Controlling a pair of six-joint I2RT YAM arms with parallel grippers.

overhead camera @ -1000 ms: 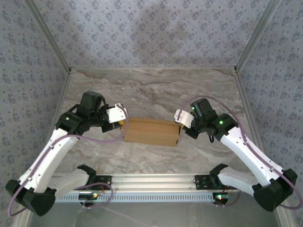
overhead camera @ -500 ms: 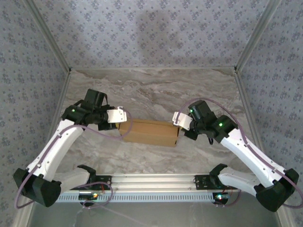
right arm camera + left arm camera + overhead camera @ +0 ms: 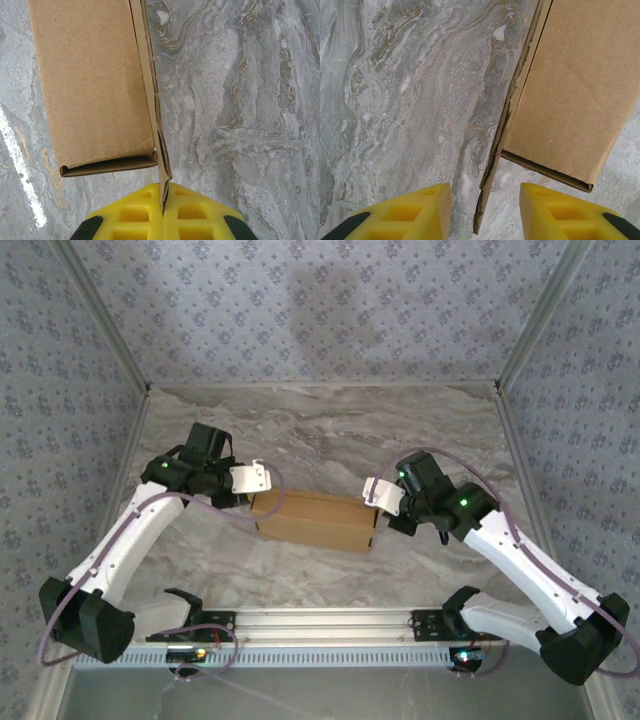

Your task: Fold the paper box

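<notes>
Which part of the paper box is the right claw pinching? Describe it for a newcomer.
On the marble table, the tan paper box lies at the centre. At its right end a thin flap stands edge-on, its tip pinched in the right claw. Unlike the broad flat panel beside it, it's a narrow strip.

Tan paper box [image 3: 92, 80] runs upper left to ctr, open end toward bottom of frame. Yellow right pincer [image 3: 163, 196] at bottom ctr, clamped on box's thin side flap [image 3: 150, 90]. Grey marble surface [image 3: 240, 100] at right.
</notes>
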